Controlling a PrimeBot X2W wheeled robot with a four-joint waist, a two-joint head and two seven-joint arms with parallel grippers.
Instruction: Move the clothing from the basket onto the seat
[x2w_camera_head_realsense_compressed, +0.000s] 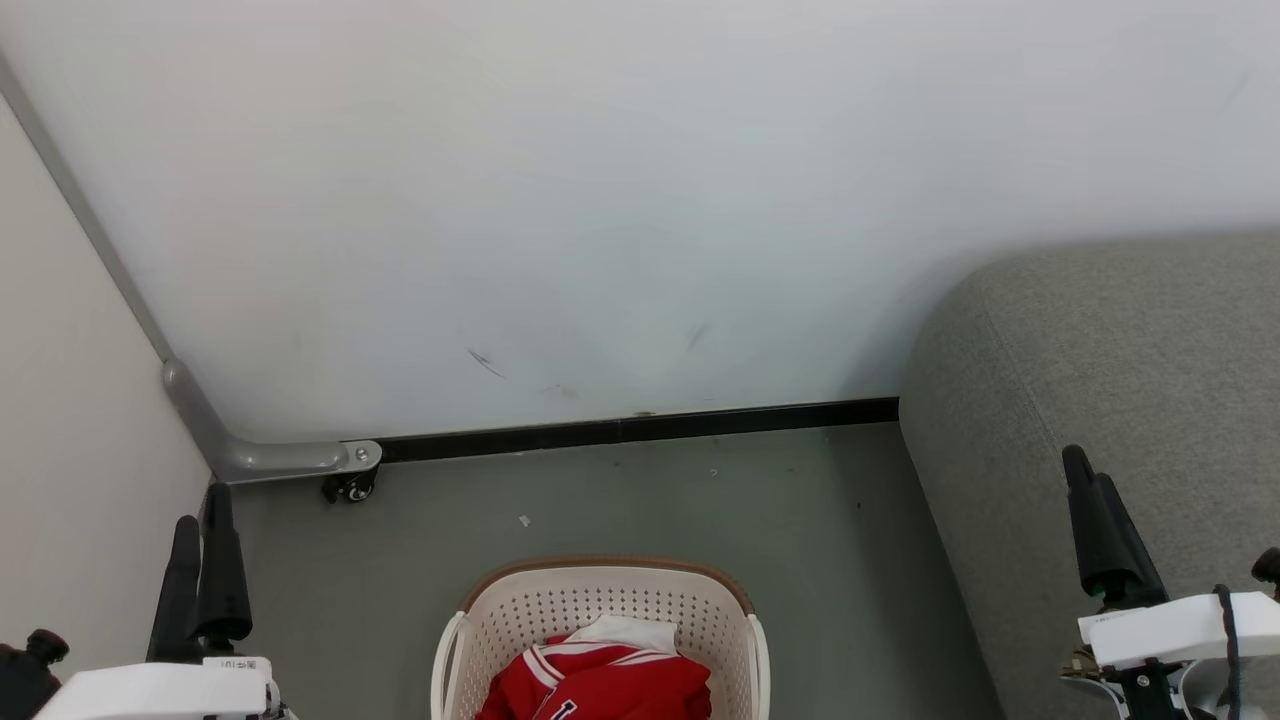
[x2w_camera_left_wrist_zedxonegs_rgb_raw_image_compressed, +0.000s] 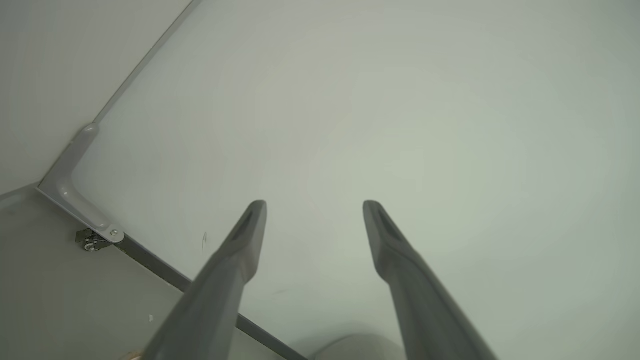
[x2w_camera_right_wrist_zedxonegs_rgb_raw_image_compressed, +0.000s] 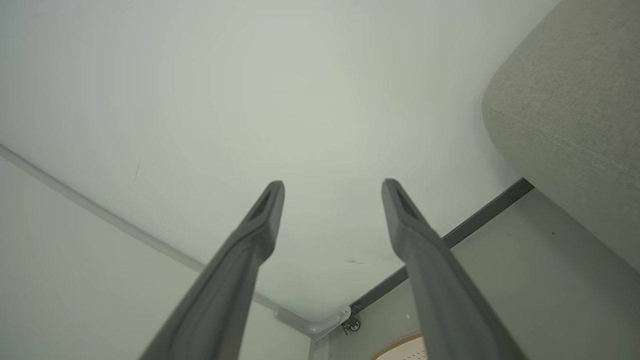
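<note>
Left claw (x2w_camera_left_wrist_zedxonegs_rgb_raw_image_compressed: 315, 205) and right claw (x2w_camera_right_wrist_zedxonegs_rgb_raw_image_compressed: 333, 184): both released, fingers spread, grasping nothing, one on each side of the basket. The oval cream perforated plastic basket (x2w_camera_head_realsense_compressed: 600, 566) with a brown rim stands on the grey floor (x2w_camera_head_realsense_compressed: 620, 500). The red clothing with white panels and striped trim (x2w_camera_head_realsense_compressed: 600, 685) lies inside it. The large grey woven-fabric seat (x2w_camera_head_realsense_compressed: 1120, 350) stands to the basket's right.

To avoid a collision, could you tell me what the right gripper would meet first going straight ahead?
Probably the white wall; the right gripper points at it, with the seat off to the side.
</note>
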